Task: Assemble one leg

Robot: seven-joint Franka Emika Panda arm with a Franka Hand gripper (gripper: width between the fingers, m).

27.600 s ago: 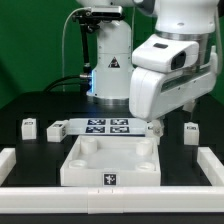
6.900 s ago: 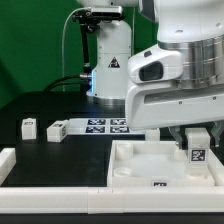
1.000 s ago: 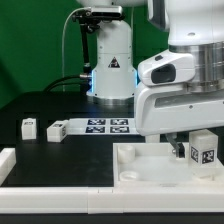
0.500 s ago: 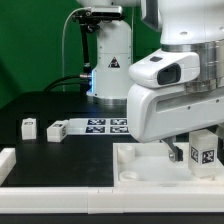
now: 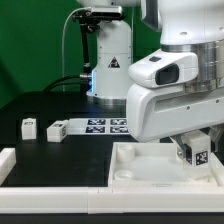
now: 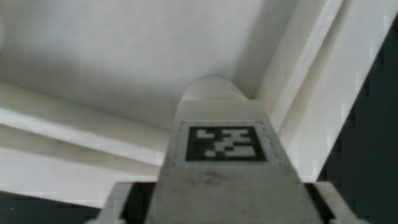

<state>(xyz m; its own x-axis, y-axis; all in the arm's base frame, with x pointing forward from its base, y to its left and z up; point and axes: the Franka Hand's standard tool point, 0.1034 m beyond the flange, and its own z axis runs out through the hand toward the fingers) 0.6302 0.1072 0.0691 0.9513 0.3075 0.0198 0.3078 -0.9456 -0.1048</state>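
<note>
My gripper (image 5: pixel 196 150) is shut on a leg (image 5: pixel 198 154), a stubby white block with a black-and-white tag. It holds the leg upright at a near corner of the large white square panel (image 5: pixel 150 168), on the exterior view's right. In the wrist view the leg (image 6: pixel 222 140) stands between my fingers, its tip at the panel's raised rim (image 6: pixel 294 75). Whether the tip sits in a socket is hidden. Two more legs (image 5: pixel 28 126) (image 5: pixel 57 129) lie on the black table at the exterior view's left.
The marker board (image 5: pixel 106 125) lies behind the panel, in front of the arm's base (image 5: pixel 108 60). A white frame rail (image 5: pixel 50 175) runs along the front, with a short white piece (image 5: pixel 6 160) at the exterior view's left.
The held leg has turned and moved slightly down and towards the exterior view's left. The panel has shifted a little to the left with it. The other legs have not moved.
</note>
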